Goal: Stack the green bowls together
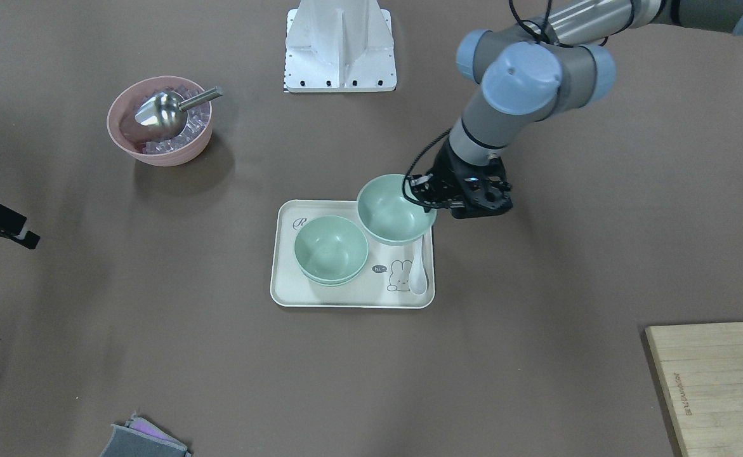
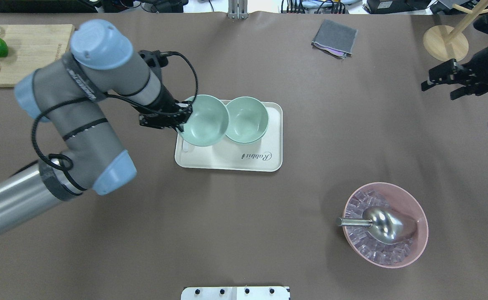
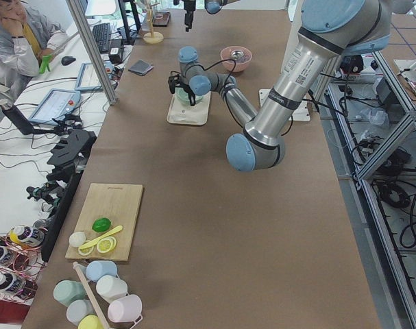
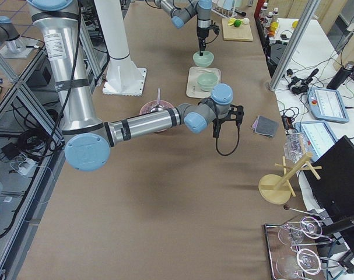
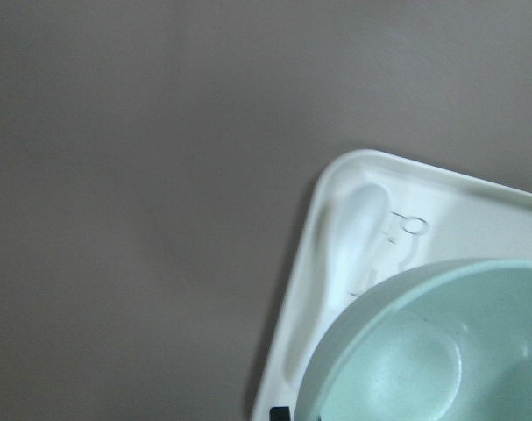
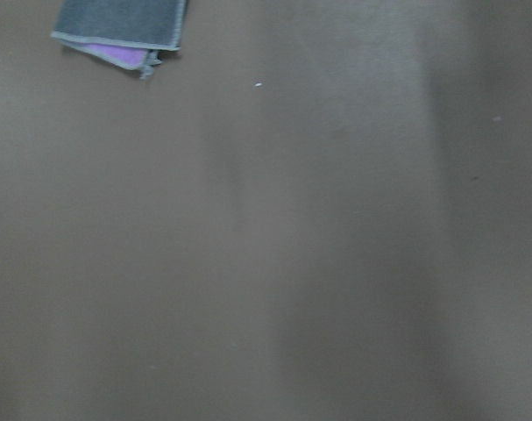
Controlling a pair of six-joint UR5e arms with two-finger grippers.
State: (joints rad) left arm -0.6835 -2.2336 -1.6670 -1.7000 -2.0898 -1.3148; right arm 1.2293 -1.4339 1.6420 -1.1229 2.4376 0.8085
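Left end effector (image 1: 417,193) is clamped on the rim of a green bowl (image 1: 391,212), a rim pinch by the look of it. The bowl seems to hang mouth-up over one end of the tray (image 1: 352,298). Next to it on the tray sits the nested pair (image 1: 331,249). Two rims show there, so I read that as two bowls already together, with this the last one to go in. Right end effector (image 2: 444,85) hangs well away over the desk (image 1: 536,349), fingers apart, nothing in them.

Now the placement. From above, the carried bowl just meets the pair's edge and is nowhere near centred. It needs to travel across until the rims line up all the way round. Keep it level, since a bowl held by one side of its rim likes to tip, and a tilted one will catch the lip instead of seating.

Then straight down, slowly. I'd expect the outside finger to meet the lower rim first, so release a touch early and let the bowl drop home. The spoon (image 1: 417,273) lies along the tray edge, partly under the carried bowl, and should stay out of the path.
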